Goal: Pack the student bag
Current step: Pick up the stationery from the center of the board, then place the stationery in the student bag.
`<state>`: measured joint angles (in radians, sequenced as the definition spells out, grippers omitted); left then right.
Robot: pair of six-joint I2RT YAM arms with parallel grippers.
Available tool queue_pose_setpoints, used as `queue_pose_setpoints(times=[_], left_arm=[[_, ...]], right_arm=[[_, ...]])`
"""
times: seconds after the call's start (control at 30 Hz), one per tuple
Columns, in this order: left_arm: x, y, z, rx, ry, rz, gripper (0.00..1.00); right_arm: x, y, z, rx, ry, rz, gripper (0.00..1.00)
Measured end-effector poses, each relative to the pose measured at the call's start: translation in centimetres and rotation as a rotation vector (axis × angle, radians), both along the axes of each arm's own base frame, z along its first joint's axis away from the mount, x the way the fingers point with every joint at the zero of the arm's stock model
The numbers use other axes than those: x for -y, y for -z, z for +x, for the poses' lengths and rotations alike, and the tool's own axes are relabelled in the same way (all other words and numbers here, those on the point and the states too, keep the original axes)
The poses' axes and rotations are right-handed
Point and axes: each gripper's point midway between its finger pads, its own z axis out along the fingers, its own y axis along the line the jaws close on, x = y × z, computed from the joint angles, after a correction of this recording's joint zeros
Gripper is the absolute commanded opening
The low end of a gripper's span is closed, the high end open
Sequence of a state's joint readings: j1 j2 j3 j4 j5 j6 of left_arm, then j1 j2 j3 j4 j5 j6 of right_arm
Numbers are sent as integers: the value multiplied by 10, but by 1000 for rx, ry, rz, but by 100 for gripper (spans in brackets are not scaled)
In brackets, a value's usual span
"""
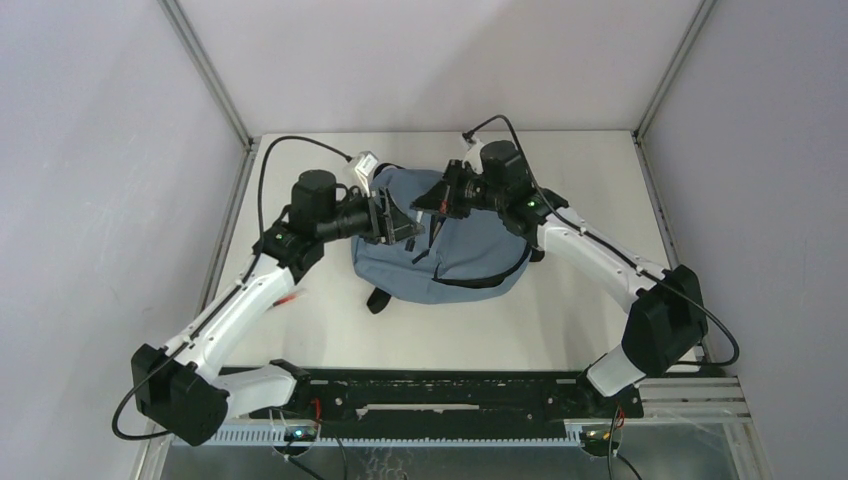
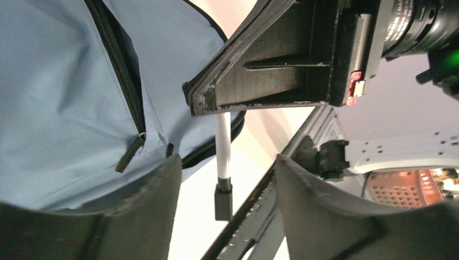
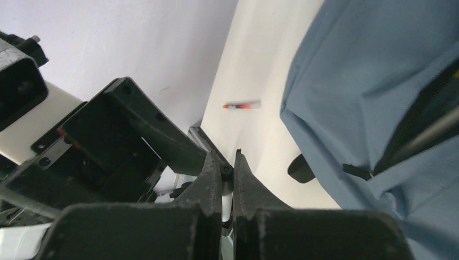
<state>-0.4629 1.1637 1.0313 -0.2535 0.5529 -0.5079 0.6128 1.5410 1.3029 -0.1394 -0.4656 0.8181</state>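
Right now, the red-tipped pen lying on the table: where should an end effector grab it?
Probably mid-barrel of the red-tipped pen, coming straight down, closing across its length. It lies flat on the table, clear of the student bag, so nothing blocks a top approach.

No legible text, lens lettering [image 2: 405, 21] blurred

Filling the middle of the table [image 1: 600, 170] with the bag [image 1: 470, 265]. Crowding the air just over the bag with both grippers: left gripper [image 1: 405, 228] and right gripper [image 3: 228, 162] tip to tip, very close. Holding a white stick [image 2: 223, 146] in the pinched right gripper, poking into the gap between the spread left fingers [image 2: 157, 206], touching neither. Leaving bare table behind, right of and in front of the bag. Leaving one small pen [image 1: 291, 298] lying on the left side, apart from the bag.
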Motion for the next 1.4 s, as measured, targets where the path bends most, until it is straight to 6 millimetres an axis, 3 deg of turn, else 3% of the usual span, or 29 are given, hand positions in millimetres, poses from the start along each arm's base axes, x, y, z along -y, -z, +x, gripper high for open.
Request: queue_pose_setpoints(times=[0.07, 0.17, 0.27, 0.4, 0.57, 0.67, 0.83, 0.97, 1.07, 1.3, 1.4], left_arm=[[0, 1, 0, -6, -3, 4, 84], [0, 3, 5, -28, -17, 24, 76], [2, 6, 18, -40, -38, 64, 66], [4, 19, 49, -56, -124, 197, 74], [11, 43, 93, -48, -238, 389, 79], [15, 62, 109, -53, -273, 483, 76], [20, 91, 125, -82, -287, 581, 70], [20, 109, 126, -113, -276, 617, 65], [19, 116, 126, -125, -275, 635, 51], [11, 124, 128, -119, -289, 687, 6], [11, 124, 127, -111, -278, 697, 0]], right_arm=[[10, 6, 7, -16, 41, -28, 0], [41, 11, 23, -36, 142, -64, 0], [97, 13, 41, -38, 295, -75, 0], [173, 10, 50, -24, 521, -102, 0], [223, 10, 45, -11, 654, -124, 0], [238, 22, 44, -43, 693, -147, 0], [236, 38, 43, -85, 681, -168, 0], [224, 48, 49, -100, 653, -175, 0], [206, 61, 53, -118, 614, -184, 0], [155, 80, 67, -142, 516, -204, 0], [136, 74, 81, -120, 493, -199, 0]])
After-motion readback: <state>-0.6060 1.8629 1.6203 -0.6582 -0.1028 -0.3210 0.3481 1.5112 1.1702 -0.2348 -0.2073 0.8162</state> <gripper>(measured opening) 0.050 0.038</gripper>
